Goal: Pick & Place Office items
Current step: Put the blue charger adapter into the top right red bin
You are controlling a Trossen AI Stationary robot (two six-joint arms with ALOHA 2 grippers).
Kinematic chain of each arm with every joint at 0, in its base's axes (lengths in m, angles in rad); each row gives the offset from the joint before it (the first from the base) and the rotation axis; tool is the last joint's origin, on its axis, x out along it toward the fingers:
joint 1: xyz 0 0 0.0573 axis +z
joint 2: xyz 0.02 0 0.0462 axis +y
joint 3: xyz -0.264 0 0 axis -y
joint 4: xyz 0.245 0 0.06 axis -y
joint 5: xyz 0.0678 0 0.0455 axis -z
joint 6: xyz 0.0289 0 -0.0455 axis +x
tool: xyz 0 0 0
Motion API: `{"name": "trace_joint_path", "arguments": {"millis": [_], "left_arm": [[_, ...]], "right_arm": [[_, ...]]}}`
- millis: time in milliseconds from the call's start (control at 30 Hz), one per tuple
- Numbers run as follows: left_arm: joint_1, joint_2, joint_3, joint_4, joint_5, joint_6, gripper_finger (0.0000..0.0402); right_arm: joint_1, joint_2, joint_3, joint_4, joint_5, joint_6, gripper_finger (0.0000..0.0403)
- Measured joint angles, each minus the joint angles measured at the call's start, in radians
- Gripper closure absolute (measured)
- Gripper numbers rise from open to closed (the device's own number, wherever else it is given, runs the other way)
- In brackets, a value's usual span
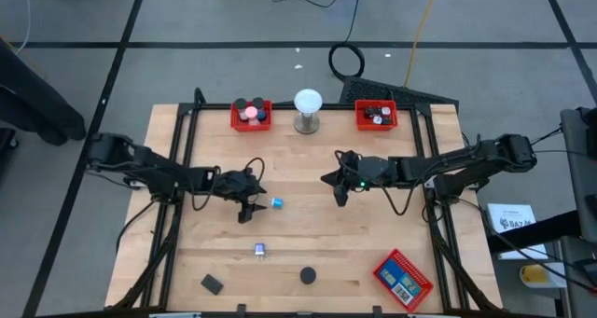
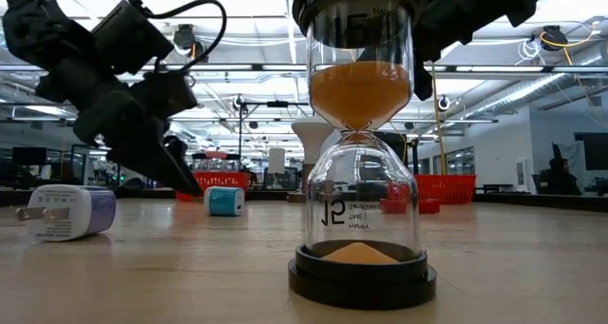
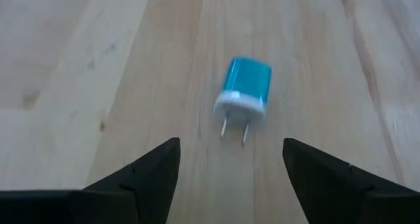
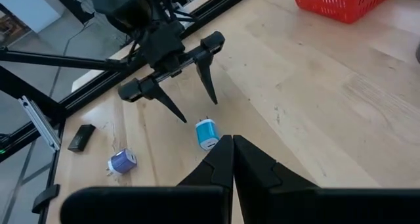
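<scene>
A blue and white charger plug lies on its side on the wooden table, near the middle, with its prongs toward my left gripper. My left gripper is open and slants down just short of the plug. Its fingertips are low over the wood and touch nothing. My right gripper is shut and empty above the table's middle right, clear of the table. A purple and white plug, a black block and an hourglass rest on the near part of the table.
Two red mesh trays holding small items stand at the far edge, with a white globe between them. A third red tray lies at the near right corner. Bare wood lies around the blue plug.
</scene>
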Motion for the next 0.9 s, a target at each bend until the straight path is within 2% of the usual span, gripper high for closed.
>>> {"name": "trace_joint_path", "arguments": {"millis": [367, 667, 900], "left_arm": [[-0.008, 0.099, 0.073, -0.012, -0.022, 0.120, 0.0221], [-0.008, 0.110, 0.073, -0.013, -0.027, 0.146, 0.0257], [-0.008, 0.110, 0.073, -0.013, -0.028, 0.173, 0.0306]], "right_arm": [[0.000, 0.000, 0.000, 0.001, 0.000, -0.016, 0.0403], [0.000, 0.000, -0.001, 0.004, 0.000, -0.019, 0.0403], [0.000, 0.000, -0.001, 0.004, 0.000, -0.020, 0.0403]]}}
